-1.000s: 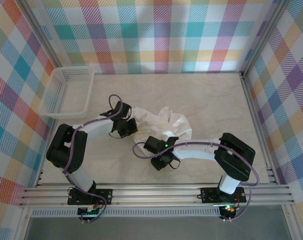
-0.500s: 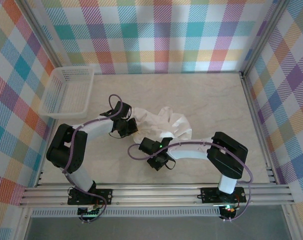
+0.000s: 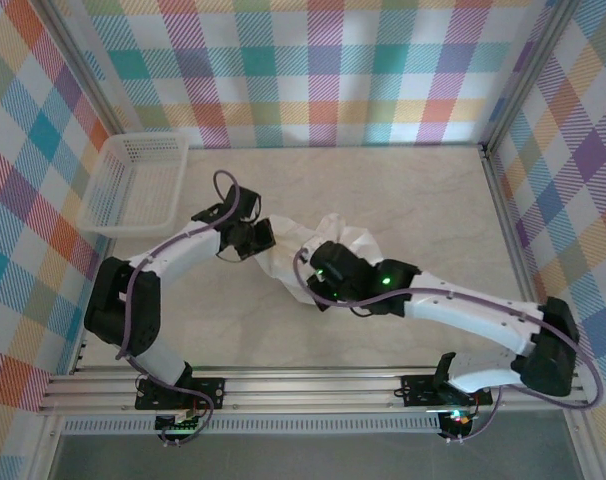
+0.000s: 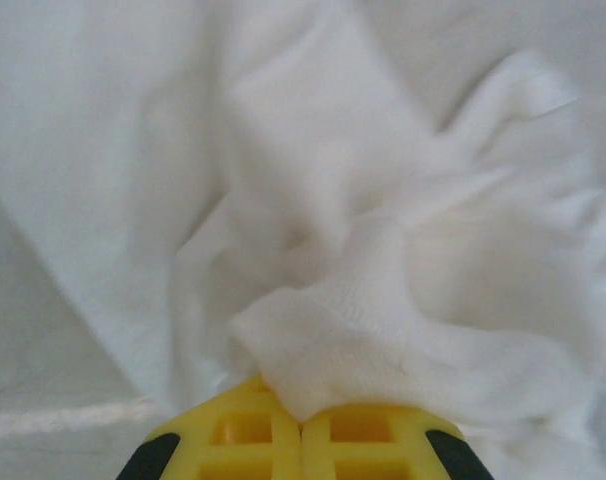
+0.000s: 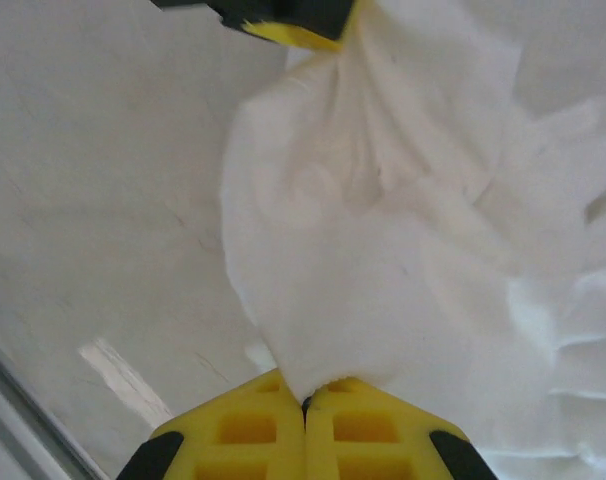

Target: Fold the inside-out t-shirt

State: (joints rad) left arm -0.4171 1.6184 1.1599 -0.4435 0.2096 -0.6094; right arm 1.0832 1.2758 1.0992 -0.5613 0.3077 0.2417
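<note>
Basket: the white mesh basket (image 3: 133,185) sits at the upper left of the top view, well apart from the work.
Left gripper: left of centre, my left gripper (image 3: 245,238) is clamped on a bunched edge of cloth. My wrist view shows fabric pinched where the yellow pads meet.
T-shirt: the inside-out t-shirt (image 3: 355,243) lies crumpled at centre frame on the table (image 3: 433,200), with a band of it running between my two grips.
Right gripper: just right of centre, my right gripper (image 3: 323,268) has closed on the shirt's near edge, and cloth rises from the seam between its pads.
Purpose: I judge the two pinches are there to draw that edge taut and spread the shirt before folding.
</note>
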